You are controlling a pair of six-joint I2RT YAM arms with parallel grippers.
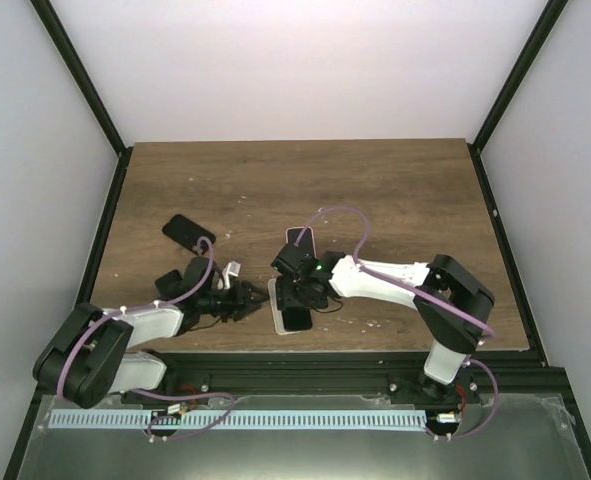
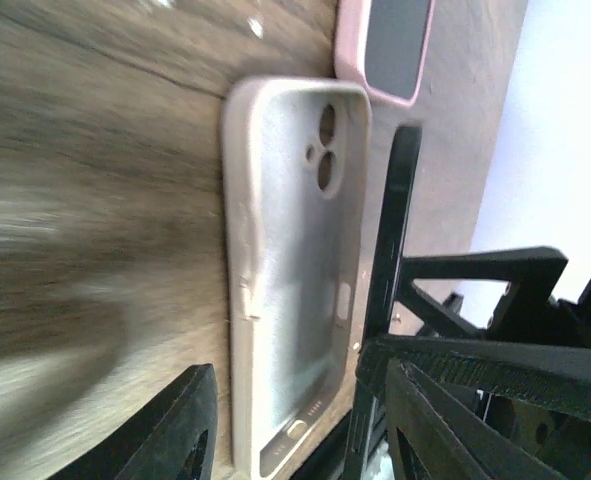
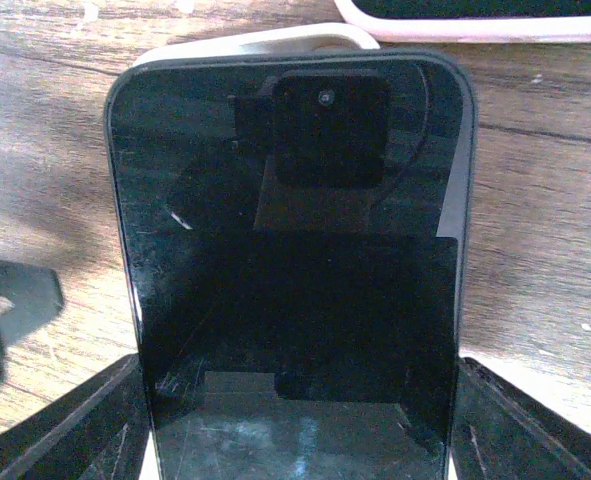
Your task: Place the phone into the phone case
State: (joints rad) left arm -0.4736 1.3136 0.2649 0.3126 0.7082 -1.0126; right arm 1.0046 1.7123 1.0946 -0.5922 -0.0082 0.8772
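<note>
While a pink case lies just beyond, the right claw grips the phone over the phone case. The left claw gapes low alongside.

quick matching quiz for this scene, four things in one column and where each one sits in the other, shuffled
Things
1. glossy black phone
2. empty beige silicone phone case
3. pink-cased phone
4. flat black rectangular item

Places
A. flat on the wooden table, open side up, near its front edge
B. on the table just beyond the beige case
C. clamped between the right fingers
D. alone on the left part of the table

Pairs: 1-C, 2-A, 3-B, 4-D
</note>
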